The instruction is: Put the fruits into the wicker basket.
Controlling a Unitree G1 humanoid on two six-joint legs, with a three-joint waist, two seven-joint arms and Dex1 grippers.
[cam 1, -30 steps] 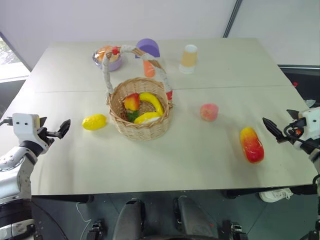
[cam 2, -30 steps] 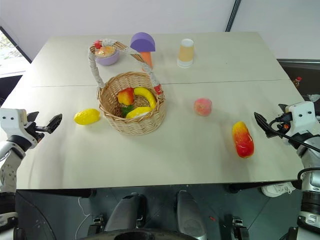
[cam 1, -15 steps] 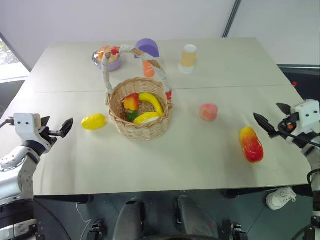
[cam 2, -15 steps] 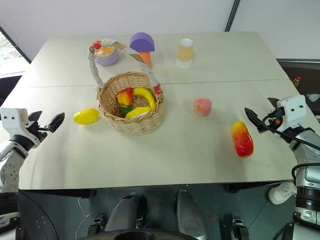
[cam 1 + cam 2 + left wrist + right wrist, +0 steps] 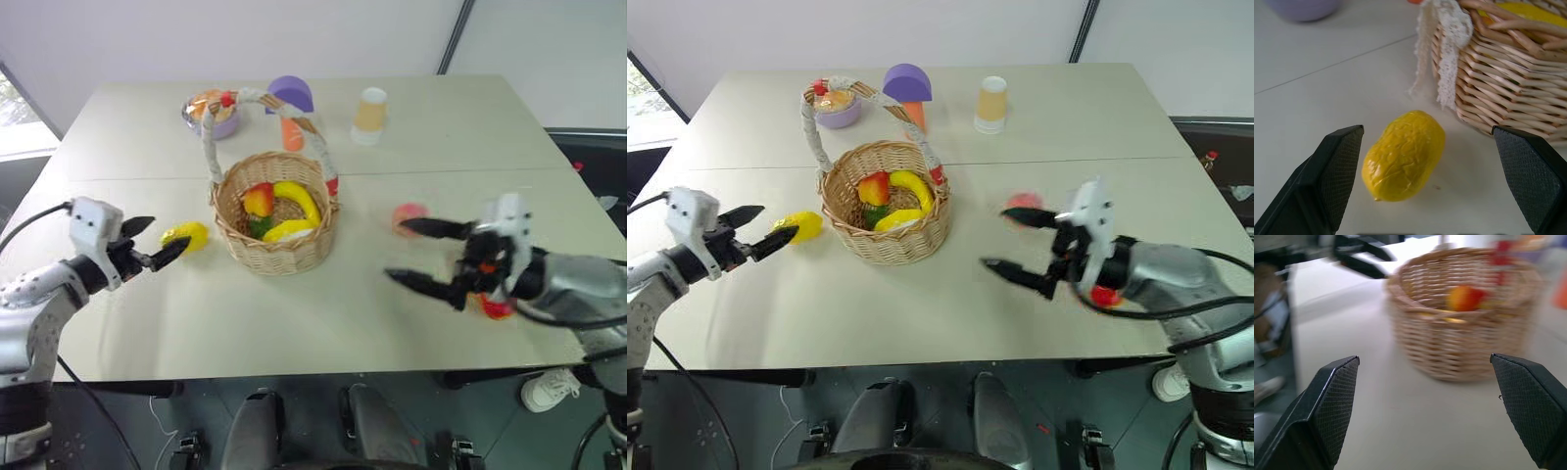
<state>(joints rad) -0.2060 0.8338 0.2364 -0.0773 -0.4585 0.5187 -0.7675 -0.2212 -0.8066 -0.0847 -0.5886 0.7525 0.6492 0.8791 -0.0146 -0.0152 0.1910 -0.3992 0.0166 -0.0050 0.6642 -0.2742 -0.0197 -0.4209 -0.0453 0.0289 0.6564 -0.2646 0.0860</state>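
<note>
A: Table [image 5: 411,127] first, then: how far along are we?

B: My wicker basket [image 5: 276,227] sits left of centre on it and already holds a banana [image 5: 297,199], a second yellow fruit and a red-and-yellow one. Three fruits are left outside, I judge.

A: Which ones?

B: The red-and-yellow mango [image 5: 497,305], mostly hidden behind my right arm; the yellow lemon [image 5: 1403,154], lying on the table just beside the basket wall; and the small pink fruit [image 5: 407,214], well to the basket's right.

A: And your grippers?

B: My left gripper [image 5: 154,242] is spread wide and empty, fingers either side of the lemon, not touching it. My right gripper [image 5: 1019,245] is also released, holding nothing, aimed at the basket.
</note>
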